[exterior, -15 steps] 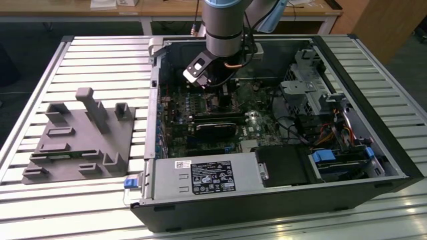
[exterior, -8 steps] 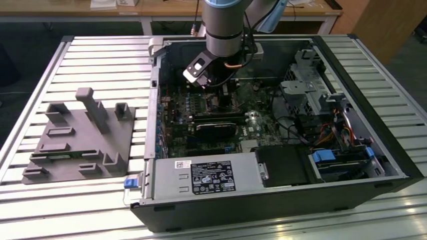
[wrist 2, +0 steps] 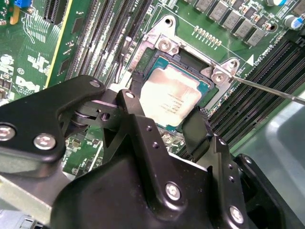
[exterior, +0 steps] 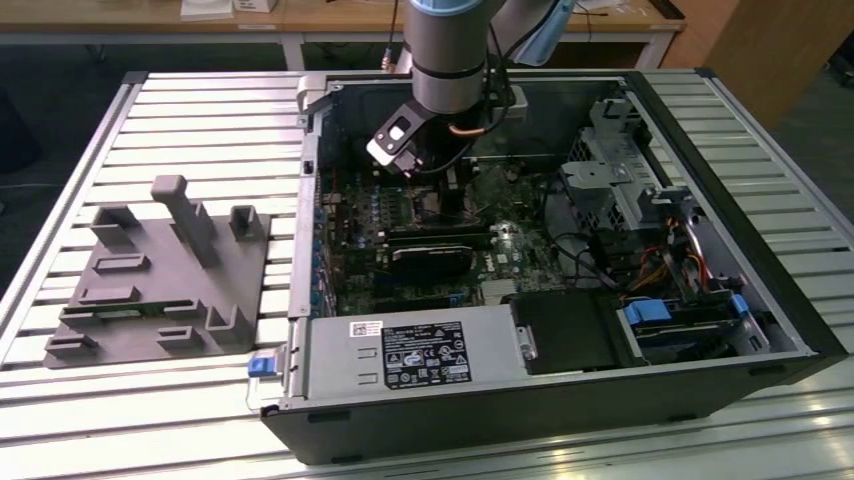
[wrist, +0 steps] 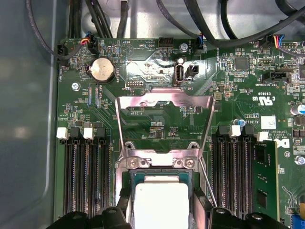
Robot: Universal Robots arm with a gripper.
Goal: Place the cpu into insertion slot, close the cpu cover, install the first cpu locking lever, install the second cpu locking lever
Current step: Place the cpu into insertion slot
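Slatted table [exterior: 200, 120]: computer case [exterior: 534, 420], grey fixture [exterior: 160, 290]

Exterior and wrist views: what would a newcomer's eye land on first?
The arm reaching into the open computer case on the slatted table, in the exterior view. In the second wrist view the gripper sits close over the silvery cpu lying in the insertion slot; the first wrist view shows the cpu cover swung open.
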